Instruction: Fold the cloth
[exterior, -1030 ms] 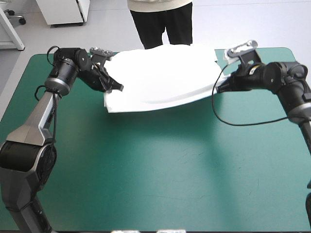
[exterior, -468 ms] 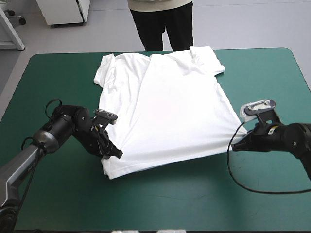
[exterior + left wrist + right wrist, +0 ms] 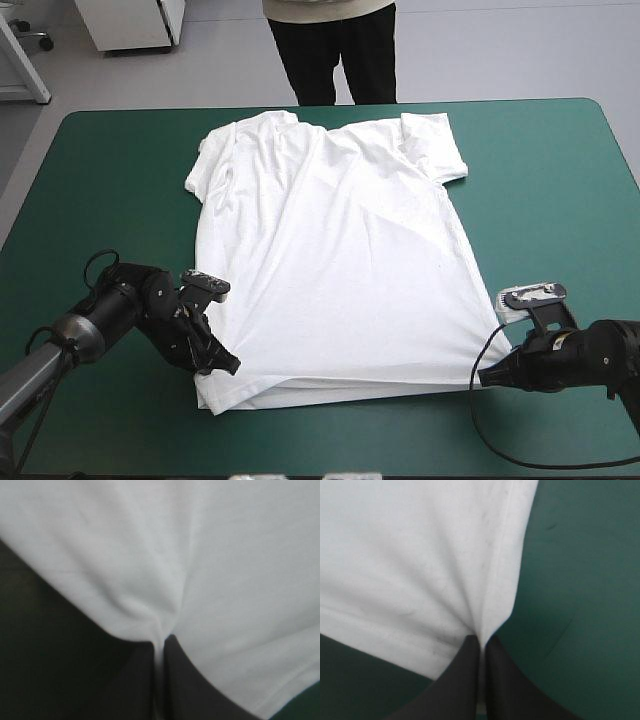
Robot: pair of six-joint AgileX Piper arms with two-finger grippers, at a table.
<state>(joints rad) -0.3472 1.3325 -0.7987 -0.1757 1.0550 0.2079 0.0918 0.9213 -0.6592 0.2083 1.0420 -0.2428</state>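
Table (image 3: 120, 180), left claw (image 3: 228, 366), right claw (image 3: 484, 378) pinching T-shirt (image 3: 340, 260)

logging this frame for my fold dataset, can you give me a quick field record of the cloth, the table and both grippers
cloth: T-shirt, white, short-sleeved, spread flat
orientation: collar toward the far edge, hem toward the robot
surface: table with teal-green cover
left: left gripper shut on the T-shirt's side edge, close to the hem corner
right: right gripper shut on the T-shirt near the other hem corner
fold: not yet made
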